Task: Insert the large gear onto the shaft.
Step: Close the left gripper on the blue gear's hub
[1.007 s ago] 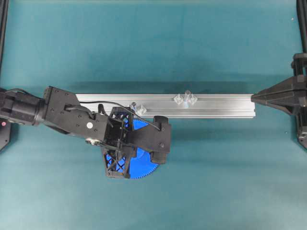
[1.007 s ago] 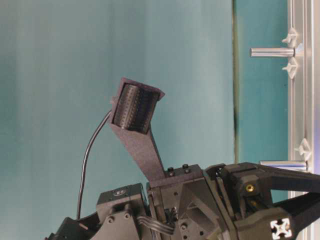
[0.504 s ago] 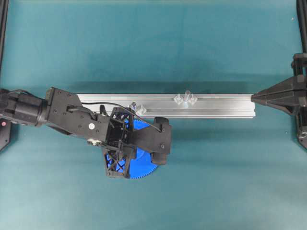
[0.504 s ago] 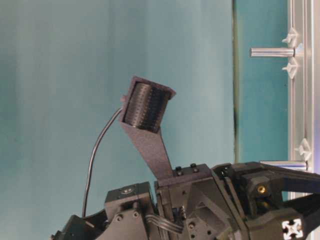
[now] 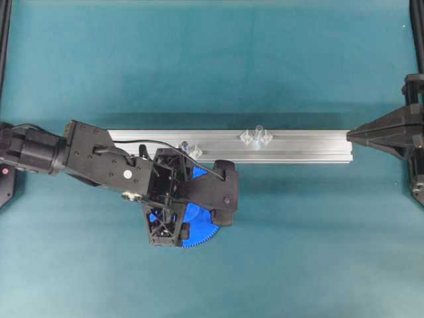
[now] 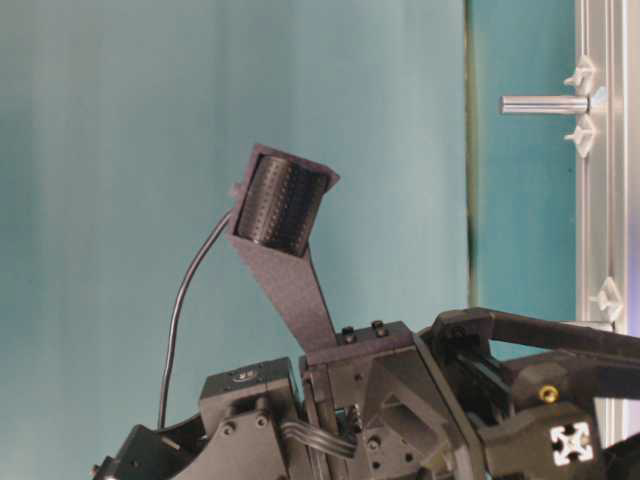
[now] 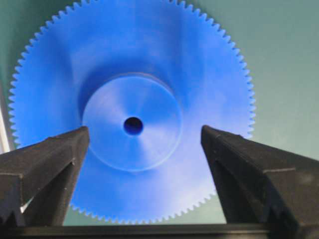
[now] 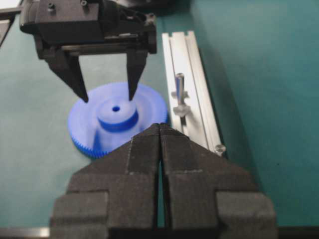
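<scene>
The large gear [image 7: 132, 64], a bright-blue toothed disc with a raised hub and small bore, lies flat on the teal table just in front of the rail; it also shows as the gear [image 5: 202, 233] and the gear [image 8: 149, 107]. My left gripper [image 7: 144, 129] hangs over it, open, one finger on each side of the hub and nothing gripped; it appears from the far side as the left gripper [image 8: 108, 98]. The shaft [image 5: 258, 132] stands upright on the rail between two clear mounts, right of the gear, also seen as the shaft [image 8: 179, 82]. My right gripper [image 8: 159, 124] is shut and empty at the rail's right end.
The aluminium rail [image 5: 305, 146] runs left to right across the table's middle. A second shaft [image 5: 186, 146] with clear mounts stands on it close to the left gripper's body. Dark frame posts stand at the left and right edges.
The left gripper's jaws have gone from shut to wide open above the gear. The arm has shifted slightly; the gear and the right arm have stayed put.
</scene>
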Available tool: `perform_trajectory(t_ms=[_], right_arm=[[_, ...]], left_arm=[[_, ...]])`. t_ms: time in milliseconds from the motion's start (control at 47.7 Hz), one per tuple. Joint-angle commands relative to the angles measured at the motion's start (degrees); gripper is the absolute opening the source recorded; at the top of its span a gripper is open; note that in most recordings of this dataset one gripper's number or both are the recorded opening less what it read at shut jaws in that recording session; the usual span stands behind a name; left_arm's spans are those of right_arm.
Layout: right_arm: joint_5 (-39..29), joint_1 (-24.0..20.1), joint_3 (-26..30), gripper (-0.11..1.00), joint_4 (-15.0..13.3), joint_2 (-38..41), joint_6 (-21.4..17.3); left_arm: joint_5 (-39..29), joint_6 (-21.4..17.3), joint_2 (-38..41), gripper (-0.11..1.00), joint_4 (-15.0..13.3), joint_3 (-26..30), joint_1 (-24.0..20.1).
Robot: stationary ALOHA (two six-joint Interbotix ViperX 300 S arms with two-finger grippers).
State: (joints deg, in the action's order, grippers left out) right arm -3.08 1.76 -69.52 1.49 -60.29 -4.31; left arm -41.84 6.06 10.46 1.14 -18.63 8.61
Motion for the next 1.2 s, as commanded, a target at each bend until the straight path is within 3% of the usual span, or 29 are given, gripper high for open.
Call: perform_trajectory(t_ms=[0,1175], right_arm=[[0.3,0.1,0.6,0.00,0.1,0.3,-0.5],[0.3,0.1,0.6,0.00,0.1,-0.5,-0.5]], left_arm=[[-0.1,-0.1,-0.8,0.95,0.1,1.2,0.3],[1.7,0.2,2.2,0.95,0.1,1.1,-1.1]])
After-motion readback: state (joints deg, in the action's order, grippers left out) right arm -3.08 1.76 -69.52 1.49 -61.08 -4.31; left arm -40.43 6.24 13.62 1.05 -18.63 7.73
